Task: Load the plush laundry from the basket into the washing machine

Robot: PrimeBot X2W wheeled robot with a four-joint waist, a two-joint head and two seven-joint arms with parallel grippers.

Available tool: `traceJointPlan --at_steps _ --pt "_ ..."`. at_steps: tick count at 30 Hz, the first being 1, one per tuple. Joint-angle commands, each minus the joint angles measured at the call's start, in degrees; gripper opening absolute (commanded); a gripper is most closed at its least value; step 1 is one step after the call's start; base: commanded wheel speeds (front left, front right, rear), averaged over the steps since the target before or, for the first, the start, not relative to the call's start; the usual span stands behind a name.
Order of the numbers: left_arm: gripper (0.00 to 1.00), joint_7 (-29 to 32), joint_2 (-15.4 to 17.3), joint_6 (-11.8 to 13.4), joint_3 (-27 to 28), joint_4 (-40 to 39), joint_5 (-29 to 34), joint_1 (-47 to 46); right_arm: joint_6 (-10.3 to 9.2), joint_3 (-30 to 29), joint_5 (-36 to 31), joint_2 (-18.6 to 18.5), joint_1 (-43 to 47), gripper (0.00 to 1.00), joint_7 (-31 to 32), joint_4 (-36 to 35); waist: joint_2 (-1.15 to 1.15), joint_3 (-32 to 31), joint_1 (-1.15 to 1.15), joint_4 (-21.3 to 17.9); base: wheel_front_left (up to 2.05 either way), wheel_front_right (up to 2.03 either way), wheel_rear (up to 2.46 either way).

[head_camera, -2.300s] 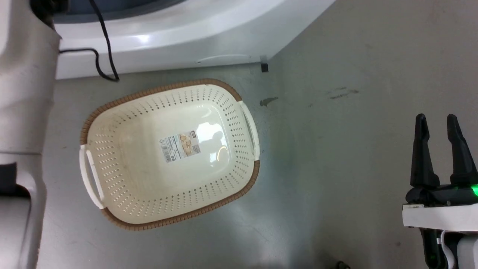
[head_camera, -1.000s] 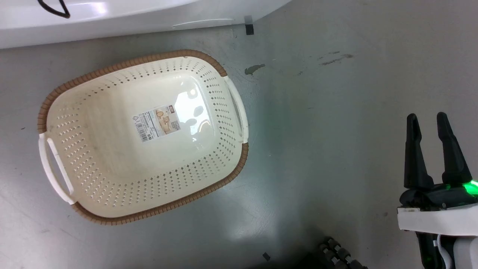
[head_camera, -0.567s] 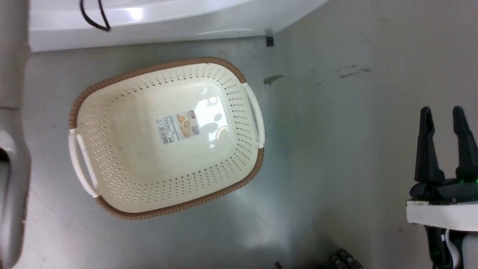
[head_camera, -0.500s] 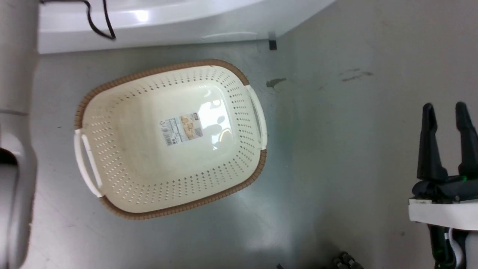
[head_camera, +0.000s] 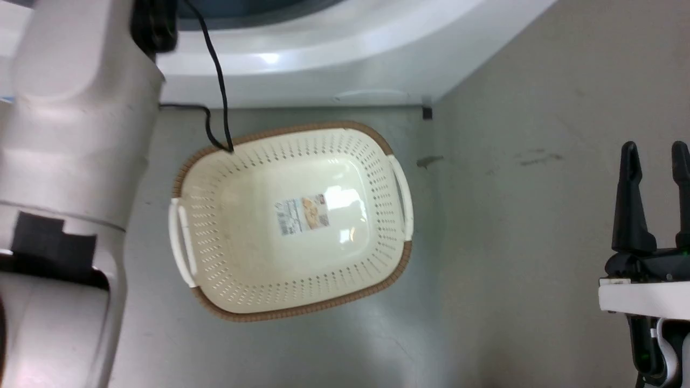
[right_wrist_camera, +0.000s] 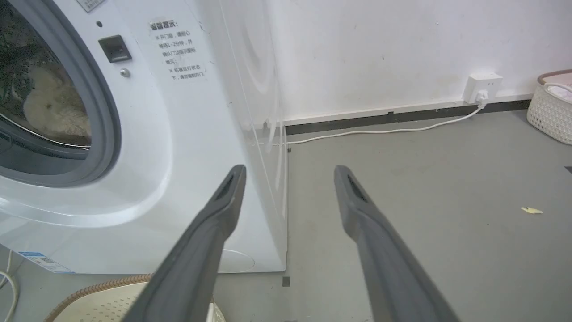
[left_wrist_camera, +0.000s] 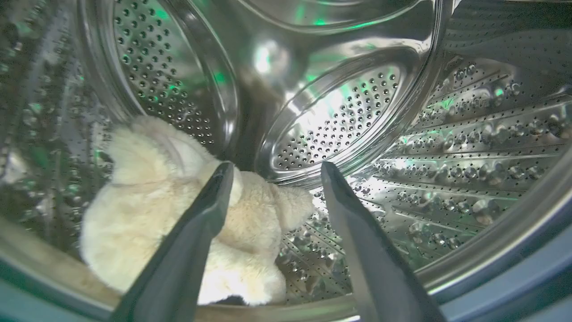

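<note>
Right gripper (head_camera: 654, 148): two long dark fingers spread wide with nothing between them, held over bare grey floor (head_camera: 512, 242) at the lower right of the head view, well apart from the basket.
Left arm: the pale forearm (head_camera: 70, 161) runs up the left side of the head view toward the machine, with a thin black cable (head_camera: 215, 70) hanging beside it over the basket's rim.
Basket: a cream plastic rectangular laundry basket (head_camera: 377, 178) with perforated sides, a brown woven-look rim and white side handles stands on the floor just in front of the machine; the label sticker (head_camera: 302, 214) on its floor shows in full.
Washing machine: a large white front-loading washer (right_wrist_camera: 147, 147) with a grey rubber door seal (right_wrist_camera: 105, 120) and a blue sticker (right_wrist_camera: 44, 263) low on its front.
Left gripper (left_wrist_camera: 275, 167): at the drum's mouth, fingers wide apart and gripping nothing.
Drum: shiny perforated steel (left_wrist_camera: 447, 147), lit with green glints.
Plush laundry: the fluffy cream-beige stuffed toy (left_wrist_camera: 129, 201) lies on the drum's bottom, at the left in the left wrist view, partly behind one finger; whether that finger touches it cannot be told.
Far side: a white wall socket (right_wrist_camera: 482, 85) with a white cord (right_wrist_camera: 380, 131) along the skirting, and a white woven basket (right_wrist_camera: 552, 112) on the floor.
</note>
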Motion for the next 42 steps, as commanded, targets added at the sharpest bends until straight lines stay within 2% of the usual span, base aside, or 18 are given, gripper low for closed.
traceJointPlan --at_steps 1,15,24,37,40,41,42 --pt "1.00 -0.5 -0.5 -0.2 -0.1 -0.4 -0.2 1.8 0.03 -0.4 -0.3 -0.1 0.0 1.00 0.4 -0.2 0.00 -2.4 0.00 1.8 0.00 0.00 0.00" --pt "1.00 -0.7 -4.1 -1.1 -0.5 -1.5 -2.0 14.5 0.03 -0.7 -0.7 -0.1 1.7 1.00 1.8 1.1 0.00 -12.0 0.00 5.1 0.00 0.00 0.00" --pt "1.00 -0.7 -4.8 -2.0 0.8 -4.6 -3.6 25.8 0.03 -0.6 -1.3 -0.1 4.3 1.00 3.0 2.4 0.00 -19.8 0.00 7.2 0.00 0.00 0.00" --pt "1.00 -0.7 -0.4 -1.3 1.9 -13.9 -3.3 40.4 0.03 0.2 -0.8 -0.1 10.2 1.00 3.8 4.3 0.00 -29.6 0.00 8.8 0.00 0.00 0.00" --pt "1.00 -0.7 0.8 -0.5 2.8 -18.2 -3.1 43.9 0.03 0.5 -0.8 -0.1 11.3 1.00 3.9 4.6 0.00 -31.2 0.00 8.9 0.00 0.00 0.00" --pt "1.00 -0.7 1.7 1.0 4.6 -23.2 -2.8 48.1 0.03 0.7 -0.9 -0.1 12.2 1.00 3.7 4.8 0.00 -32.8 0.00 8.8 0.00 0.00 0.00" --pt "1.00 -0.7 1.9 1.5 5.0 -24.9 -2.5 49.6 0.03 0.7 -0.9 -0.1 12.5 1.00 3.5 4.8 0.00 -33.3 0.00 8.7 0.00 0.00 0.00"
